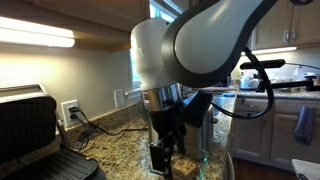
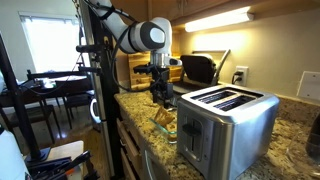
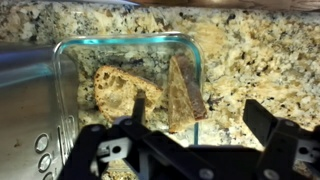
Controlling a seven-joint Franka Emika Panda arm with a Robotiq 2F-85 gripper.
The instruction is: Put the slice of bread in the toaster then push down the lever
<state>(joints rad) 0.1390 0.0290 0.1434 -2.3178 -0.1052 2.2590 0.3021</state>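
Observation:
A clear glass dish (image 3: pixel 70 60) on the granite counter holds tan bread. One slice of bread (image 3: pixel 186 90) stands on its edge with its dark crust showing; another piece (image 3: pixel 120 90) lies flat to its left. My gripper (image 3: pixel 200 115) is open just above the dish, and the standing slice lies between its two black fingers. I cannot tell whether they touch it. The brushed steel toaster (image 3: pixel 20 110) is right beside the dish, and its small controls show. In both exterior views the gripper (image 2: pixel 162 100) (image 1: pixel 165 150) hangs over the dish next to the toaster (image 2: pixel 225 120).
A black-and-silver grill press (image 1: pixel 30 130) stands open on the counter, with a wall socket and cable (image 1: pixel 70 112) behind it. A wooden bread box (image 2: pixel 140 70) sits against the wall. The counter edge (image 2: pixel 130 125) drops off near the dish.

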